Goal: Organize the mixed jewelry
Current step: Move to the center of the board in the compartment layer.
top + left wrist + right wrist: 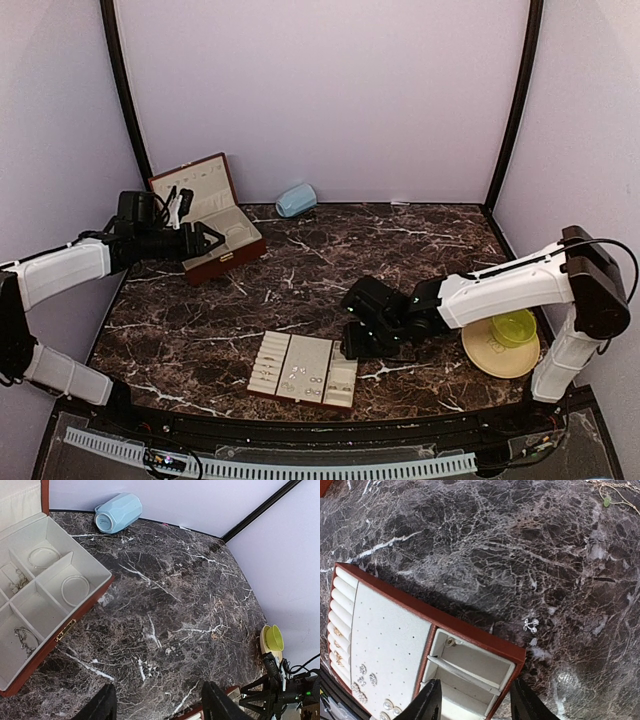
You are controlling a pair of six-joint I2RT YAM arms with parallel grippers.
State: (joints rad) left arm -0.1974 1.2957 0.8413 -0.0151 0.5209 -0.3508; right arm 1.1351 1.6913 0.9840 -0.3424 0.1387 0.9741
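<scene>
Dark brown marble table [300, 260] shows white veining; the red-brown tray [470, 630] is cream-lined; a pale blue cup [118, 513]; a lime bowl [514, 327].

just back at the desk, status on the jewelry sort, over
Both end effectors open, empty: left over bare marble by the jewelry box, right above the tray. One silvery earring loose on the marble beside the tray. Nothing blocking it.

Bright, even, soft lighting across all three views.
The marble bench [300, 260] shows faint sheen; shadows are short and soft; wrist-view hand edges look blurred and dark.
</scene>
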